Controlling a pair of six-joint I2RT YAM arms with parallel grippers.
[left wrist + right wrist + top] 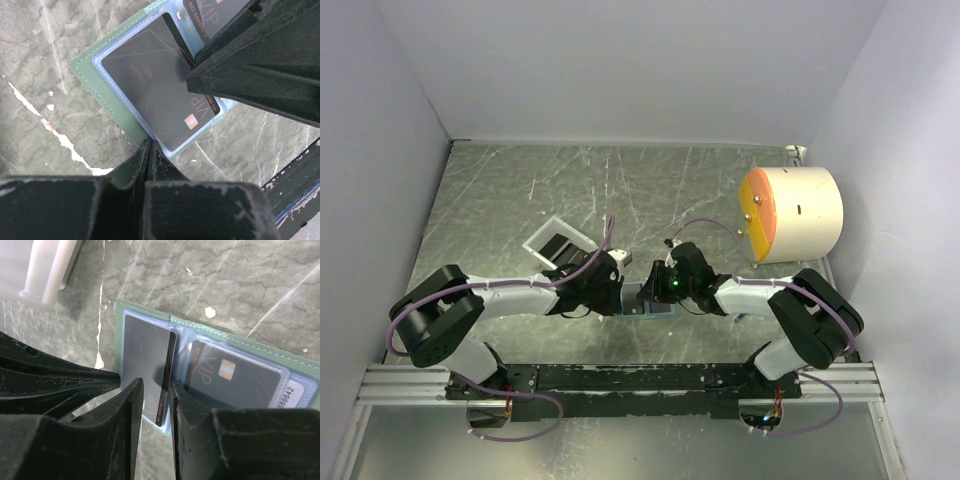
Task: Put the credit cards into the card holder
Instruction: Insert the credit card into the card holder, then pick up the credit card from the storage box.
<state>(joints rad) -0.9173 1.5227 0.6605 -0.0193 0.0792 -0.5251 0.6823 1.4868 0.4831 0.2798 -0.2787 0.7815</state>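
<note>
The card holder [642, 298] lies open on the table between the 2 grippers, green rim down and blue pockets up.

The left arm folds back at its elbow out to the left of the holder. Its forearm runs low across to the left gripper [613, 283] at the holder's left side. In the left wrist view the fingers [142, 160] are pressed together at the holder's [100, 95] green edge and seem to pinch it.

The right arm mirrors this pose from the other side. The right gripper [663, 280] is tipped down over the holder. Its jaws stand narrow, opening around the free end of 1 black card [167, 370], most of which sits inside a pocket [150, 85]. A 2nd black card [235, 382] fills the pocket next to it.

Just beyond the holder's left side lies a white tray [542, 232] with dark cards [560, 246] in it. A white drum [800, 210] with an orange face stands well off to the holder's right.
</note>
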